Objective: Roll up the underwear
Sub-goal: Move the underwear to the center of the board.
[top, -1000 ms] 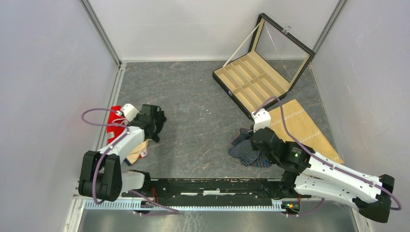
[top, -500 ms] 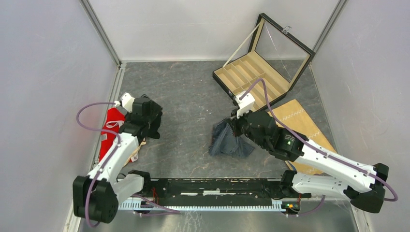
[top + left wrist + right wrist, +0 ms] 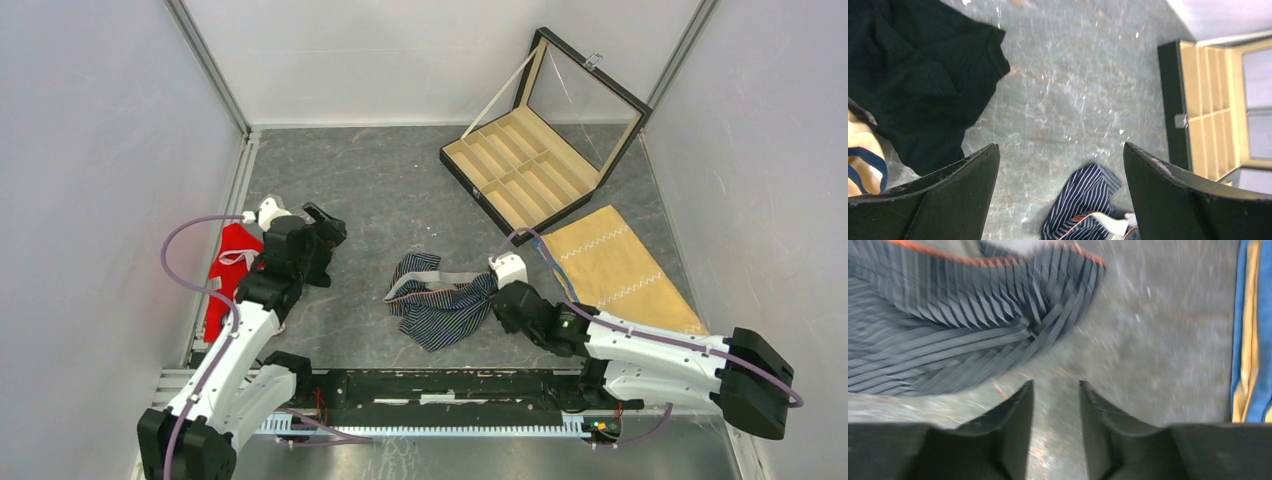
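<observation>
Striped underwear [image 3: 440, 302] lies crumpled on the table [image 3: 400, 180], with the tip of the right arm [image 3: 650, 345] just beside its right edge. The left arm [image 3: 240, 335] is beside a red garment [image 3: 232, 262]. An open case [image 3: 520, 165] and a tan cloth [image 3: 620, 270] lie farther back.

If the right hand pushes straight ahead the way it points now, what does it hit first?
Probably the striped underwear: its bunched edge lies just ahead of the right hand, past a strip of bare table. If angled down, it may touch table first.

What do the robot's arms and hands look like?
The left arm and right arm are white with chunky black joints. A thin purple cable loops along each. The left hand and right hand are black, with two flat fingers each.
</observation>
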Controlling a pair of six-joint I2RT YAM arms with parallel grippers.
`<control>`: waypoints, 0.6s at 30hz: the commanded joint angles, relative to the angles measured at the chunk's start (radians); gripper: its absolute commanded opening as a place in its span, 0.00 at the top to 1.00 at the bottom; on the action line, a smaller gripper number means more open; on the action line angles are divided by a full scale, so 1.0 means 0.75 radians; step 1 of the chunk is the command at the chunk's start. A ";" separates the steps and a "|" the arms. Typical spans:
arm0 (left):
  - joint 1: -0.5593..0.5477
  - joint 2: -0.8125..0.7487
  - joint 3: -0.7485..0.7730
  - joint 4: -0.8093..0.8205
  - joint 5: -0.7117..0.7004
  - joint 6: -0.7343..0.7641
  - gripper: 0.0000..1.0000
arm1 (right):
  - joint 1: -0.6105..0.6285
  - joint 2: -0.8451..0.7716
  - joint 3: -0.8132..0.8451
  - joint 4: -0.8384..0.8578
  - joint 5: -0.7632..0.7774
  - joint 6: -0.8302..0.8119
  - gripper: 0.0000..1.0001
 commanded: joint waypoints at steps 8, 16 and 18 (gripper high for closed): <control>-0.418 0.115 -0.147 0.158 0.109 0.056 0.02 | -0.001 -0.126 0.024 -0.059 0.158 -0.018 0.24; -0.590 0.237 -0.211 0.194 0.123 0.063 0.09 | 0.000 -0.145 0.018 0.018 0.077 -0.141 0.22; -0.612 0.255 -0.230 0.194 0.138 0.056 0.12 | -0.001 -0.141 0.010 0.018 0.076 -0.135 0.22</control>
